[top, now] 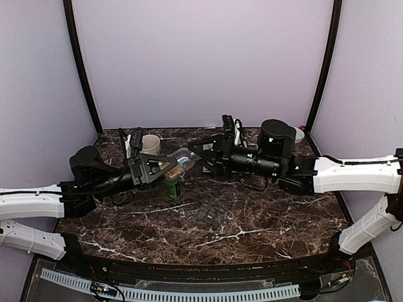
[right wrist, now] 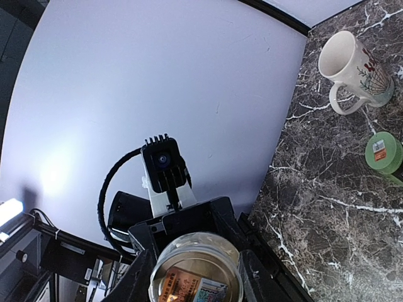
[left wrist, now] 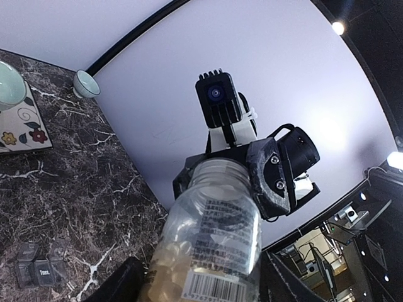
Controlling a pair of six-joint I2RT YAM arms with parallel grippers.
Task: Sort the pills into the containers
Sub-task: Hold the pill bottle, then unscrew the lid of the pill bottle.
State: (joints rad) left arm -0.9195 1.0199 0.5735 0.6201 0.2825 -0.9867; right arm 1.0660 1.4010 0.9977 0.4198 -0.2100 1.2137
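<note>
A clear pill bottle [top: 182,157] hangs on its side above the table, uncapped, between both grippers. My left gripper [top: 169,166] is shut on its body; in the left wrist view the bottle [left wrist: 214,214] fills the gap between the dark fingers [left wrist: 119,283]. Tan pills [left wrist: 170,251] are heaped at its base end. My right gripper [top: 200,154] is shut on the neck, with the open mouth [right wrist: 196,264] facing its wrist camera. The containers [top: 210,212], a dark grey strip, lie on the marble in front of the bottle and also show as a strip [left wrist: 41,270] in the left wrist view.
A green jar [top: 172,187] rests on the table below the bottle. The cream mug [top: 150,144] stands behind my left gripper. A small pale bowl [top: 298,133] sits at the back right corner. Purple walls close in the back and sides.
</note>
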